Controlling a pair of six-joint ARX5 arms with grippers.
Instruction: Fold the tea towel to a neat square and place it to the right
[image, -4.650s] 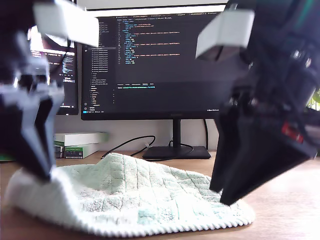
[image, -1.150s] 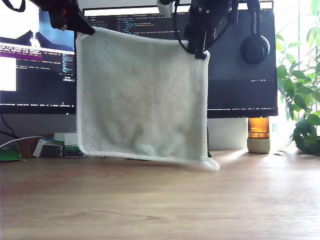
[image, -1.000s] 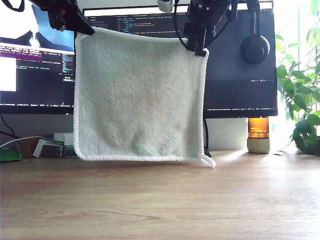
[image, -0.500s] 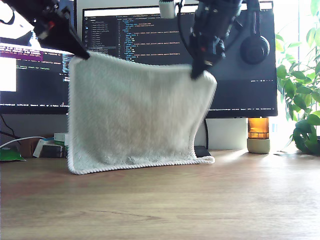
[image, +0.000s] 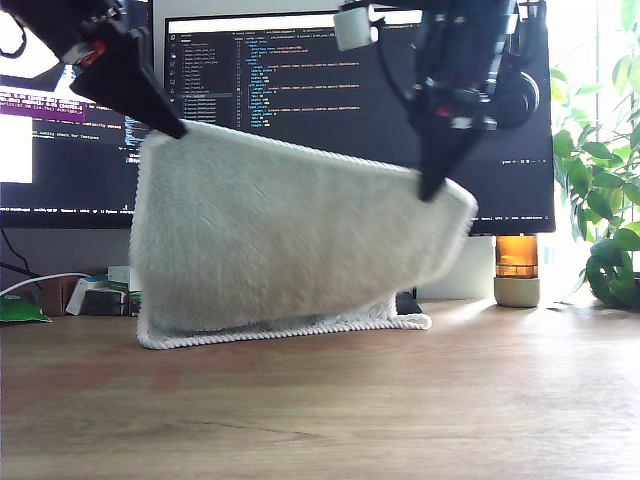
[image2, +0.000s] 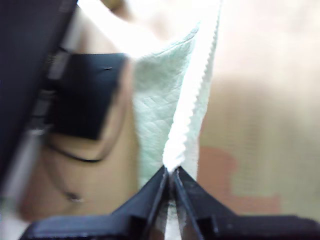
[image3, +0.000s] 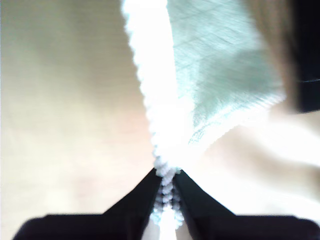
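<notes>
While the towel (image: 270, 240) hangs between two arms in the exterior view, you can see its lower hem lying on the counter (image: 400, 400), in front of the monitor (image: 300, 80); its top edge slopes down toward the exterior view's right, and that end is blurred. One arm (image: 120, 70) holds the top corner at the exterior view's left; the other arm (image: 460, 80) holds the top edge near its right corner; the wrist views do not tell you which arm is which. My first gripper (image2: 170, 172) is pressed together on the towel's whitish hem, cloth fanning away from the tips; my second gripper (image3: 166, 186) likewise pinches the ribbed hem, with the mint cloth spreading beyond it.
</notes>
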